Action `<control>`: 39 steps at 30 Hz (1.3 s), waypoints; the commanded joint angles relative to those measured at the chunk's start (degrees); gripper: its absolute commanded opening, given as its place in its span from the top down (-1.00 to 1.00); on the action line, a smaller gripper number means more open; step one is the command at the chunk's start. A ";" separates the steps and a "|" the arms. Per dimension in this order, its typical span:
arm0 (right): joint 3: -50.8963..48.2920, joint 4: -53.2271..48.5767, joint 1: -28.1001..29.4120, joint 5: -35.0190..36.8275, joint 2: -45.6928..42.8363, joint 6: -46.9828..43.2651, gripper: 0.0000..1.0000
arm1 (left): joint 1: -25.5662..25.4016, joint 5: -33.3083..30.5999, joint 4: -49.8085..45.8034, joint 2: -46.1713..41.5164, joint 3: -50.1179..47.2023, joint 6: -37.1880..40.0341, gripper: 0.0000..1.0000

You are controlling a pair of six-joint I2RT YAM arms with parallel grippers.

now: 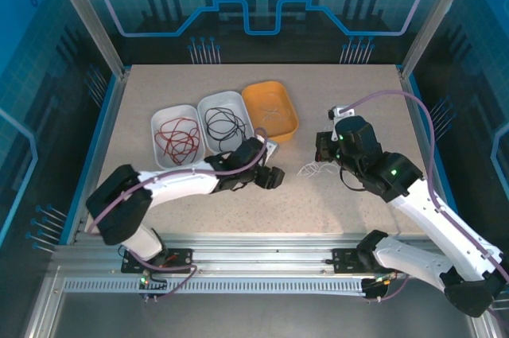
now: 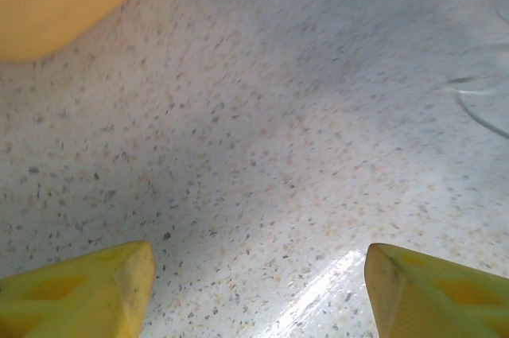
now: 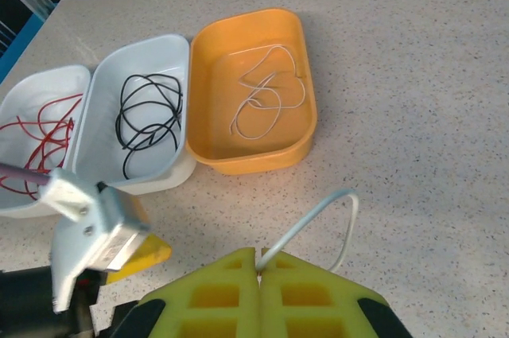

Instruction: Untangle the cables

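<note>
Right gripper [image 3: 258, 265] pinched a whitish cable [image 3: 315, 218], likely bound for the orange tray [image 3: 246, 165] holding another like it. Left gripper [image 2: 258, 274] spread, empty, low over the table [image 2: 262, 115].

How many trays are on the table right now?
3, side by side in a row: the left white tray with red cables, the middle white tray with black cables, and the orange tray at the right with a whitish cable. No others seem hidden.

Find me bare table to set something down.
Bare table: right of the orange tray, and the near middle strip between the arms. Crowded: the white trays, and between the left gripper and right gripper, where the white cable trails.
</note>
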 commanded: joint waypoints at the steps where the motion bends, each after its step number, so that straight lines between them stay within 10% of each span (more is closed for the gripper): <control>1: 2.62 0.93 -0.65 -2.51 -0.13 -1.23 1.00 | 0.24 5.67 17.97 -4.23 -7.79 7.21 -0.44; 9: 4.65 0.84 -0.65 -5.01 -0.41 -0.04 1.00 | 0.24 12.09 52.25 -6.32 -21.78 10.30 -0.55; 15: 5.92 0.94 -0.65 -6.66 -0.23 1.31 1.00 | -0.02 21.34 47.44 -5.97 -18.67 15.08 -0.60; 39: 8.33 4.68 -0.84 -16.18 0.50 4.79 1.00 | -0.30 14.23 47.29 3.19 -11.93 26.76 -0.19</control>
